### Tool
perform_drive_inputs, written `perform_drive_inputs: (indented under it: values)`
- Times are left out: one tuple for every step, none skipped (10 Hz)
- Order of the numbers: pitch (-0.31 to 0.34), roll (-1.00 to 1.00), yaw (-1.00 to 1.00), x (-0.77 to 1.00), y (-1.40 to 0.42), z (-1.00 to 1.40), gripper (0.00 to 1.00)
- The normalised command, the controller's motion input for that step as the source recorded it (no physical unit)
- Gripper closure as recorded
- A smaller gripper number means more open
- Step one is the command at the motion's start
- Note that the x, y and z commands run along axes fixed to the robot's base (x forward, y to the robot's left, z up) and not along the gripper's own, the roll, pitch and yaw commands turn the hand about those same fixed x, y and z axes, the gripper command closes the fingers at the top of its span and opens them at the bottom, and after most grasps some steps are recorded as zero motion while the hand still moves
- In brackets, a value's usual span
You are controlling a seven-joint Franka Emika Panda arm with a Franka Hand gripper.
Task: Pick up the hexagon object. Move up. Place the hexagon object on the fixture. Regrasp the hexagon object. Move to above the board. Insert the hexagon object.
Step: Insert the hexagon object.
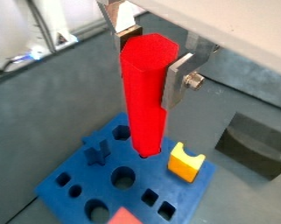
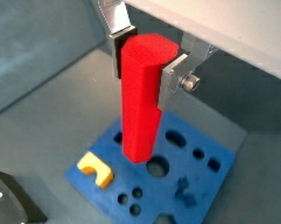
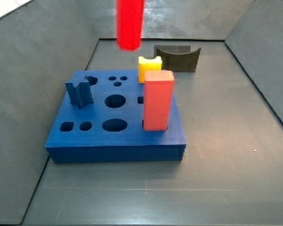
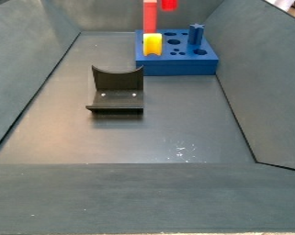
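Now | gripper [image 1: 152, 54] pinching the hexagon object [image 1: 144, 96], holding it upright | hanging above the board [image 1: 78, 179] | fixture [image 4: 114, 89] sitting apart.

Gripper [image 1: 151, 54] appears in both wrist views [image 2: 146, 54], pointing straight down. Flat silver fingers [image 1: 178, 80] closed against opposite faces of the hexagon object [image 1: 145, 96], held upright. Arm and gripper not visible in side views.

Gripper [image 1: 152, 54] hangs clear above the board [image 1: 73, 184]; yellow block [image 1: 186, 163] nearby.
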Motion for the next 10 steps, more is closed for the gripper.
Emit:
perform_drive_inputs:
  values:
    - [-0.1,-0.17,-0.33,-0.93,0.39,-0.91,1.0]
    - [-0.084,-0.22,-0.27,-0.95,0.39,-0.83,1.0]
    - [-0.057,-0.29,-0.2,-0.97,0.37,-0.67,1.0]
    - [-0.023,-0.42,-0.13,-0.9,0.24,-0.35,1.0]
    - [-0.043,-0.5,-0.04,-0.78,0.15,-0.06,1.0]
    - [-0.063,-0.5,-0.02,-0.74,0.13,0.0,1.0]
    - [-0.073,-0.5,-0.02,-0.73,0.13,0.0,1.0]
    - [-0.114,-0.5,-0.03,-0.72,0.22,-0.05,1.0]
    - [-0.184,-0.23,-0.16,-0.84,0.44,-0.53,1.0]
    - [-0.164,-0.08,-0.31,-0.8,0.39,-0.42,1.0]
